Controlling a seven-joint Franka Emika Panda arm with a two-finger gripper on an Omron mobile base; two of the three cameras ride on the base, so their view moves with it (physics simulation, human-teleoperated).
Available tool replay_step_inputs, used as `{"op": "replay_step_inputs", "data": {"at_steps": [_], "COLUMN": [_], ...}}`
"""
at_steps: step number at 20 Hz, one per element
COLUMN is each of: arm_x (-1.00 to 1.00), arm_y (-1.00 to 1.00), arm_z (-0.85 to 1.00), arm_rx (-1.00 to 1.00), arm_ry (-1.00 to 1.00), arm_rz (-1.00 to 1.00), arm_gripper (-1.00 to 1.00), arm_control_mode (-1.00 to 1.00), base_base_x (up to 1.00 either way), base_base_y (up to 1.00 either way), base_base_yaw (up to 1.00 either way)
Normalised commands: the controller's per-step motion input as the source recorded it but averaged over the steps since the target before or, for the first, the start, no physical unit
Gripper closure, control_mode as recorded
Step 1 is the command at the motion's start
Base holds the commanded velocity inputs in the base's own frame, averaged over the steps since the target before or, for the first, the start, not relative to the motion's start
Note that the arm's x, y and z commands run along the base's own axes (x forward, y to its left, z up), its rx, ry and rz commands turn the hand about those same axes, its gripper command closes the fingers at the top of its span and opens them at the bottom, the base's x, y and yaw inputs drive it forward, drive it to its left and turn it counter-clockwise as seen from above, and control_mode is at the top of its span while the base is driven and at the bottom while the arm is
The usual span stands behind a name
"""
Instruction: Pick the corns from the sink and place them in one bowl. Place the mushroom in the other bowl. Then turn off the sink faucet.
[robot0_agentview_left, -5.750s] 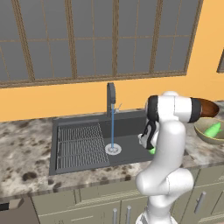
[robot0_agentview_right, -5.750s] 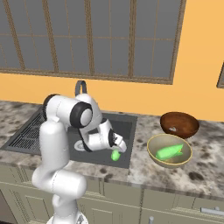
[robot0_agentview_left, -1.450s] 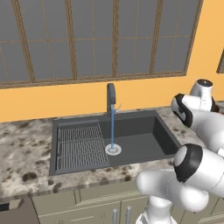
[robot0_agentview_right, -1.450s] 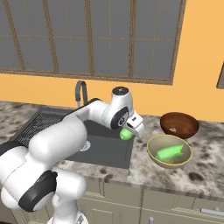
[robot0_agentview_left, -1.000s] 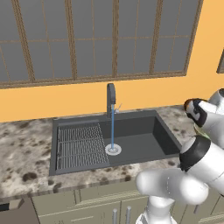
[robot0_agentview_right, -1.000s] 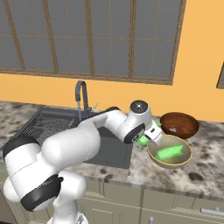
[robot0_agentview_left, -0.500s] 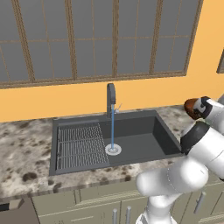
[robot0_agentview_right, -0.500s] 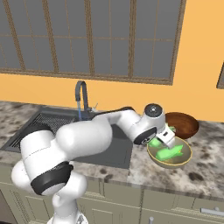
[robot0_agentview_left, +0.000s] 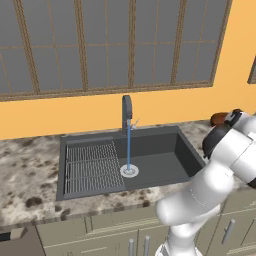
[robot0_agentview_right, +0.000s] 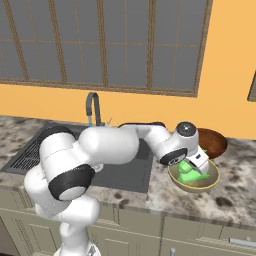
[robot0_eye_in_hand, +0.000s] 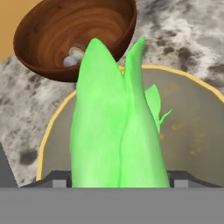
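My gripper (robot0_agentview_right: 199, 166) hangs just over the tan-olive bowl (robot0_agentview_right: 212, 182), shut on a bright green corn (robot0_eye_in_hand: 105, 131) that stands between the fingertips (robot0_eye_in_hand: 60, 179). Green husk of a corn (robot0_agentview_right: 187, 175) shows inside that bowl, and a leaf of it (robot0_eye_in_hand: 154, 101) peeks out behind the held cob. Right behind stands the dark reddish-brown bowl (robot0_eye_in_hand: 52, 26), also seen as the brown bowl (robot0_agentview_right: 214, 140), with the small pale mushroom (robot0_eye_in_hand: 72, 56) lying in it. The sink faucet (robot0_agentview_left: 127, 111) stands behind the sink (robot0_agentview_left: 165, 155), and a thin stream of water (robot0_agentview_left: 128, 147) runs down to the drain.
Speckled granite counter (robot0_agentview_right: 235, 200) runs around both bowls and the sink. The orange wall and a large window rise behind. My white arm stretches from the base across the sink's right edge (robot0_agentview_right: 150, 170).
The arm has swung right from above the sink to the tan-olive bowl, carrying the corn, and has come down closer over the bowl in the last half second.
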Motion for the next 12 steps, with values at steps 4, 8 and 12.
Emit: {"op": "replay_step_inputs", "data": {"at_steps": [4, 8, 12], "arm_x": [0.16, 0.14, 0.02], "arm_y": [-0.01, -0.05, -0.12], "arm_z": [-0.37, -0.36, -0.07], "arm_rx": [0.0, 0.0, 0.0], "arm_ry": [0.08, 0.03, 0.0], "arm_rz": [-0.03, 0.0, 0.0], "arm_gripper": [1.0, 1.0, -1.0], "arm_control_mode": [-1.0, -1.0, -1.0], "base_base_x": [0.0, 0.0, 0.0], "base_base_y": [0.0, 0.0, 0.0], "base_base_yaw": [0.0, 0.0, 0.0]}}
